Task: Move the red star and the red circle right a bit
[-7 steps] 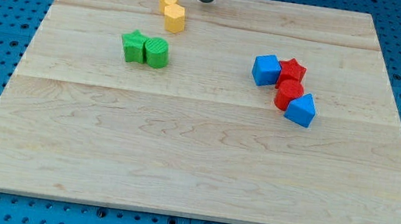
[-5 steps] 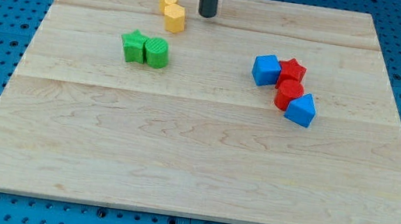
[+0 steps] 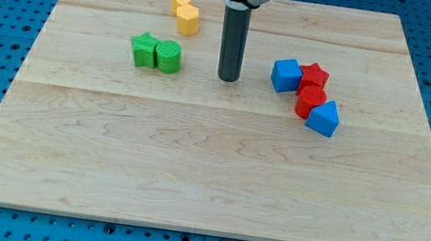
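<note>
The red star [image 3: 315, 74] sits right of centre on the wooden board [image 3: 207, 178], touching the blue cube [image 3: 286, 75] on its left. The red circle [image 3: 310, 101] lies just below the star, touching the blue wedge-shaped block [image 3: 323, 118] at its lower right. My tip [image 3: 227, 79] stands on the board to the left of this cluster, about a block's width from the blue cube and not touching any block.
A green star [image 3: 143, 50] and a green cylinder [image 3: 169, 56] sit together left of my tip. A yellow heart [image 3: 181, 1] and a yellow hexagon [image 3: 187, 20] lie near the view's top. Blue pegboard surrounds the board.
My tip has moved from the view's top edge down toward the board's middle and slightly right, ending left of the blue cube. No block has moved.
</note>
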Controlling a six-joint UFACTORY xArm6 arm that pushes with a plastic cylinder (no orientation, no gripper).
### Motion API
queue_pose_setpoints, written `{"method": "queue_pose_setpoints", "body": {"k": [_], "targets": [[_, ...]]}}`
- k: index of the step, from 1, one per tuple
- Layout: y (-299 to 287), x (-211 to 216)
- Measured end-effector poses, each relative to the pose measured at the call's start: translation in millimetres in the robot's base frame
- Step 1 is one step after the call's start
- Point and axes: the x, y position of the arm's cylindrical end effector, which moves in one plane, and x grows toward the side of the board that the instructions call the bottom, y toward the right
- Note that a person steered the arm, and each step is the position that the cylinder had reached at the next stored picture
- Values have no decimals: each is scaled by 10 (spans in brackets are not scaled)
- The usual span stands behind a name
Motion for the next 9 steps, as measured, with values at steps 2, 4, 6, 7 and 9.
{"method": "queue_pose_setpoints", "body": {"k": [2, 4, 6, 7, 9], "targets": [[543, 469], [959, 485], [972, 477], [972, 287], [977, 49]]}}
